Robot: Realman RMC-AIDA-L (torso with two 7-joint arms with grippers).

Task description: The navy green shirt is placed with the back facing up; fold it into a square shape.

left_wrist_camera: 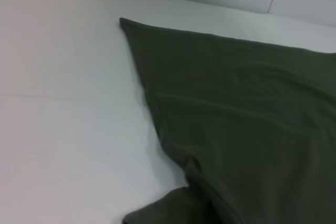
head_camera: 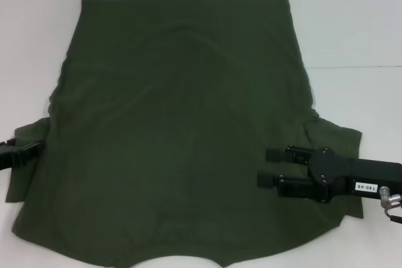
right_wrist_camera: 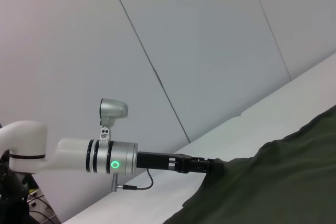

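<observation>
- Navy green shirt [head_camera: 182, 130] lies flat, plain side up, unfolded; every fold remains.
- Right gripper [head_camera: 260, 166] over right sleeve, fingers spread, empty.
- Left gripper [head_camera: 28, 150] at left sleeve; finger state unclear.

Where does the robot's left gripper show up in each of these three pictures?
Head view: left gripper at the left edge, by the navy green shirt sleeve.
Left wrist view: not in it.
Right wrist view: seen far off, at the shirt's edge.
Shared landmark: the shirt.
</observation>
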